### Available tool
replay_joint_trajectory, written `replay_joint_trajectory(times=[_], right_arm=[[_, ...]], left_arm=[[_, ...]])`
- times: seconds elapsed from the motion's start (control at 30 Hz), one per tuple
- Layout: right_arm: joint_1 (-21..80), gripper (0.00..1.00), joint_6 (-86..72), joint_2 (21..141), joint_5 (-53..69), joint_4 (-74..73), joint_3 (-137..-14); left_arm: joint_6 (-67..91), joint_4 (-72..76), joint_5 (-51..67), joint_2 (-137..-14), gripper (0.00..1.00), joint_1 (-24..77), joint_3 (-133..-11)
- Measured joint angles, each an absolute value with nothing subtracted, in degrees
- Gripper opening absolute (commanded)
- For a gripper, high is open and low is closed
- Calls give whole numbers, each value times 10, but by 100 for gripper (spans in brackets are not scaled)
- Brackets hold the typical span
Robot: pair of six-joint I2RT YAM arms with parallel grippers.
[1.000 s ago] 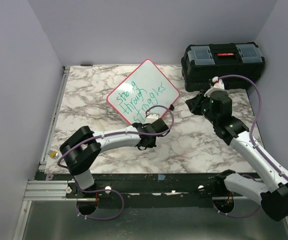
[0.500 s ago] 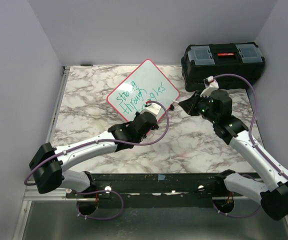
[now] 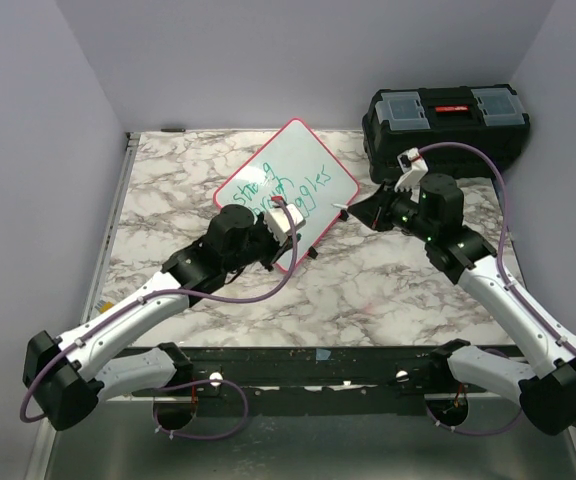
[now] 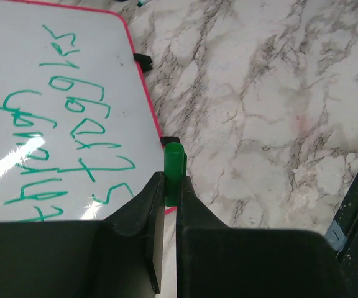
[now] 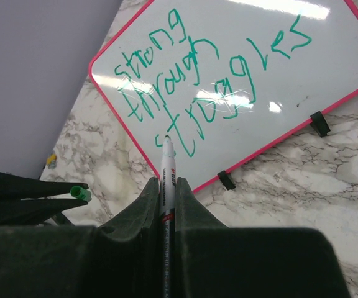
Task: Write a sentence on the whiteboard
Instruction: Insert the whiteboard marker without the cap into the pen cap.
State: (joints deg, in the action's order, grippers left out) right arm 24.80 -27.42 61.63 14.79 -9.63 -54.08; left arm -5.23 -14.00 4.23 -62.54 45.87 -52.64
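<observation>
**A:** What has been changed at the left of the overhead view?

**B:** The left arm has been unfolded and swung outward, so its elbow now lies toward the lower left corner. The left fingers [image 4: 142, 205] have been carried up over the lower corner of the whiteboard [image 3: 293, 150]. A green cap [image 4: 174, 164] is clamped between them.

**A:** And in the middle?

**B:** The whiteboard has been left where it lay, in the upper middle of the frame, set cornerwise on the worktop [image 3: 388, 290]. The sentence [image 5: 204, 74] is read in three green lines, "strong through struggles". Part of it is now hidden from above by the left arm.

**A:** And at the right?

**B:** The right fingers [image 5: 138, 211] have been shifted slightly leftward. They are closed on the marker [image 5: 166, 167], whose bare tip is pointed at the board's lower right edge. Whether the tip touches cannot be told.

**A:** What is meant for the task?

**B:** The writing is judged finished. Cap and marker appear to have been brought near each other, so capping is judged the step in hand.
</observation>
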Motion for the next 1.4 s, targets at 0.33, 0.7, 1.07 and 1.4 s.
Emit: replay_joint_trajectory(times=[0.33,0.7,1.07,1.4], right_arm=[[248,1,-268,616,242,-109,-553],[248,1,-265,643,364,-113,-562],[248,1,-265,675,413,-117,-566],[255,1,-265,698,420,-117,-571]], left_arm=[[-130,-49,249,-612,0,376,-463],[-194,-19,349,-639,0,345,-462],[-205,10,359,-664,0,334,-462],[-206,19,363,-672,0,331,-462]])
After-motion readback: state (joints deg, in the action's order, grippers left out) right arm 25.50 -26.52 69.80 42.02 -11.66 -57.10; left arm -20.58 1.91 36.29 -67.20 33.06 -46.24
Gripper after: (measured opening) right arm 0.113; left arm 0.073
